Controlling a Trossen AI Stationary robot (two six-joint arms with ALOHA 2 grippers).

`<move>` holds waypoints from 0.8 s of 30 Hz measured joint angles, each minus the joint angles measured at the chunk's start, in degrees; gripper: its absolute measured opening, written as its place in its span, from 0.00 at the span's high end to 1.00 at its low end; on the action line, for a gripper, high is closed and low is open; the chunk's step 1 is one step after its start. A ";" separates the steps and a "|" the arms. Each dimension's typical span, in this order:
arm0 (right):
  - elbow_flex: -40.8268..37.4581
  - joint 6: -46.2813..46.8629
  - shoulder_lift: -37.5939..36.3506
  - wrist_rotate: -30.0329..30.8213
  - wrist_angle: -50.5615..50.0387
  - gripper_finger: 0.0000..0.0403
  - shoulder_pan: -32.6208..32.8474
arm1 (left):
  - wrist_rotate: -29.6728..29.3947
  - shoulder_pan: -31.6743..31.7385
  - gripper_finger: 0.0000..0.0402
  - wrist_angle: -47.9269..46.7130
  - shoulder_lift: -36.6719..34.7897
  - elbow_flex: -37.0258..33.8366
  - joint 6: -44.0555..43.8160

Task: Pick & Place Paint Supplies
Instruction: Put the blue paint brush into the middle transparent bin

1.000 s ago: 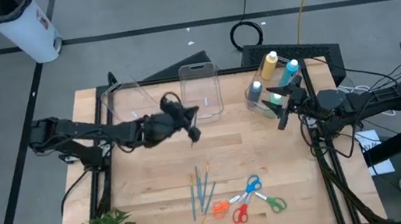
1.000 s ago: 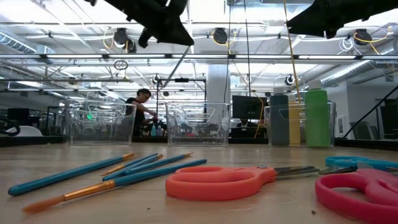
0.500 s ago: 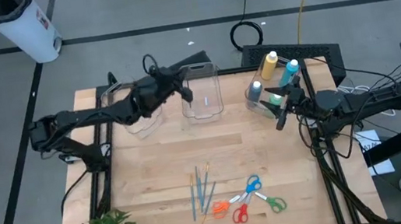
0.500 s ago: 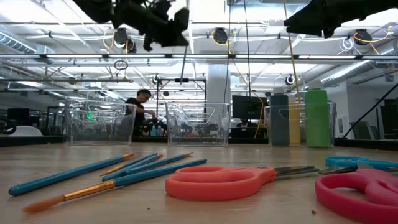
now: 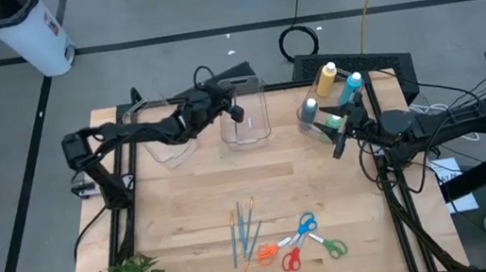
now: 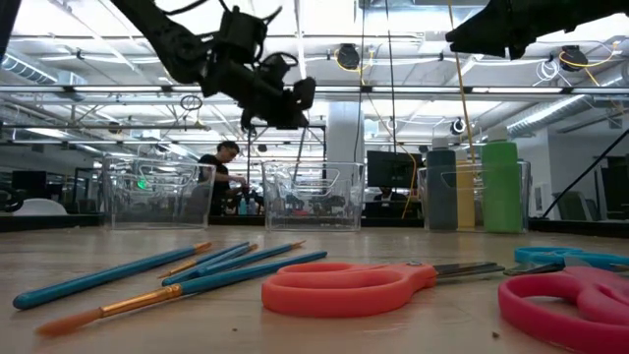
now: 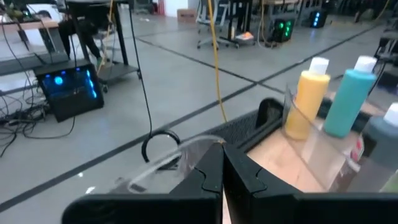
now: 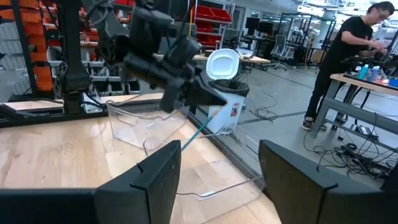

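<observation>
The wooden table (image 5: 188, 220) carries 3 clear bins; the middle bin (image 5: 242, 107) lies directly under the left gripper (image 5: 236, 113), whose fingers are pressed together on a thin blue-handled brush (image 8: 198, 129) hanging from the tips; the right gripper (image 5: 338, 145), jaws spread and holding nothing, hovers just beside the paint bottles (image 5: 331, 95) in the right bin; well away from both grippers, near the table's front edge, lie the other brushes (image 5: 244, 233) and the scissors (image 5: 300, 239).
</observation>
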 joint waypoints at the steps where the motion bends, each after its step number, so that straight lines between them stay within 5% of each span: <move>1: 0.00 -0.03 -0.01 0.02 0.00 0.48 -0.01 | -0.02 0.01 1.00 0.01 0.59 0.00 0.00; 24: 0.00 0.09 0.75 0.04 -0.17 0.48 -0.13 | -0.49 -0.06 0.95 -0.60 5.25 0.00 -4.24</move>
